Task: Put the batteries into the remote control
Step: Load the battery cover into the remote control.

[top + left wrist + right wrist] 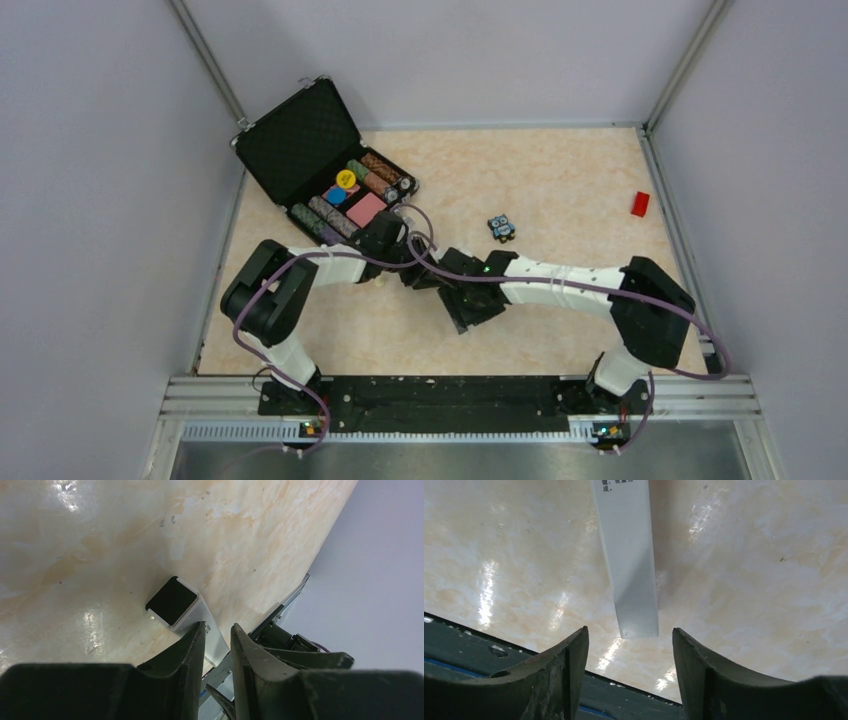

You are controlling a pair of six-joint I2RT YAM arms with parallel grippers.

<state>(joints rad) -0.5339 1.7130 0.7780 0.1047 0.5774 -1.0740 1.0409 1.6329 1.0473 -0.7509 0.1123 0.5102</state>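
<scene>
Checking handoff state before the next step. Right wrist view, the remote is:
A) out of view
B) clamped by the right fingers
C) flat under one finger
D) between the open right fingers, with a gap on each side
D: the fingers of the right gripper stand apart, and the remote ends between them with bare table showing on both sides.

An open black hard case (pixel 298 135) is set at the far left of the beige marbled tabletop (pixel 570 170), packed with patterned cylinders (pixel 380 175) and a pink square (pixel 366 209). A small blue-and-black gadget (pixel 501 229) is seen near the middle, a small red block (pixel 640 203) well apart, by the right edge.
</scene>
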